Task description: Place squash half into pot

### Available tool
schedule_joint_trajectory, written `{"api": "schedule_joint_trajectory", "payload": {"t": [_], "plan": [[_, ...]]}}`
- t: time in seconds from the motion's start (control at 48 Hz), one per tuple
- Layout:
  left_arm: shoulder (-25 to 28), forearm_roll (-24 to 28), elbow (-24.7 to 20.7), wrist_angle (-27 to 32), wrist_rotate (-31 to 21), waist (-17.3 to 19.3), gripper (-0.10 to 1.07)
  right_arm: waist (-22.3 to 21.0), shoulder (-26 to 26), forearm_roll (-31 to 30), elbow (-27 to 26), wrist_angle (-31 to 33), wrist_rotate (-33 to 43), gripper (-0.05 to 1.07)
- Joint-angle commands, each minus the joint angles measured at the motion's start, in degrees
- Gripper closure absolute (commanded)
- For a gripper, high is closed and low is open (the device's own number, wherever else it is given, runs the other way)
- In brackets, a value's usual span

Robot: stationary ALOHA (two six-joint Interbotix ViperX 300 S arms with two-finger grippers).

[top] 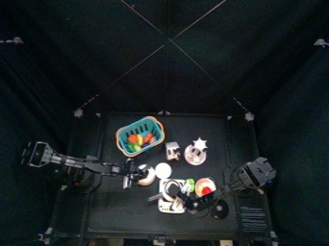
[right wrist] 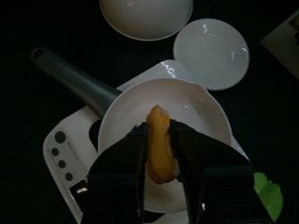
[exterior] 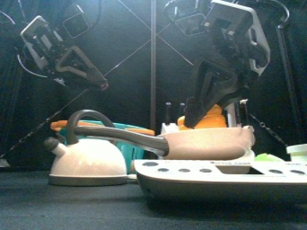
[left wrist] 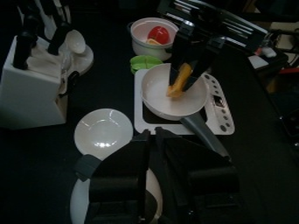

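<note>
**Q:** Kettle [exterior: 86, 154] sits close to the front camera, cream-coloured with a grey handle, next to a white tray [exterior: 222, 176] on the surface [exterior: 48, 202]. Where's the squash half?

**A:** Up in the right gripper [right wrist: 163, 157]. Its jaws are pinching the orange squash half [right wrist: 158, 143] from both sides, and the piece points down into the white pot [right wrist: 146, 109]. Can't tell if the tip touches the bottom. The front view shows the squash half [exterior: 204, 117] poking just above the pot [exterior: 210, 142] rim.

**Q:** What's the arm doing?

**A:** The right arm comes in from its side and hangs steeply over the pot, with its wrist tilted and the gripper [left wrist: 187, 66] pointing down. The pot sits on the tray, its long grey handle [right wrist: 73, 74] sticking out to one side.

**Q:** And the left one?

**A:** The left gripper [left wrist: 152, 162] is stretched low across the surface towards the middle, just above the kettle. Its jaws look spread and hold nothing.

**Q:** Other stuff?

**A:** A teal basket [top: 139, 135] with colourful items sits further back. A white knife block [left wrist: 33, 74] and a small bowl [left wrist: 152, 35] with something red in it show in the left wrist view. A green piece [left wrist: 145, 62] lies just beside the pot.
</note>
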Motion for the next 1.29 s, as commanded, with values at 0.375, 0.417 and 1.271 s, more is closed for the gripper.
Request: {"api": "schedule_joint_trajectory", "payload": {"t": [0.375,0.417,1.271], "plan": [[-0.3,-0.2,-0.7,-0.3,0.0,0.1,0.39,5.0,-10.3,1.0,1.2,10.4,0.1,0.48],[-0.3,-0.2,-0.7,-0.3,0.0,0.1,0.39,5.8,-11.4,1.7,1.9,12.1,0.3,0.48],[-0.4,-0.2,-0.5,-0.2,0.0,0.1,0.39,11.4,-17.1,20.7,15.4,23.3,2.6,0.46]]}}
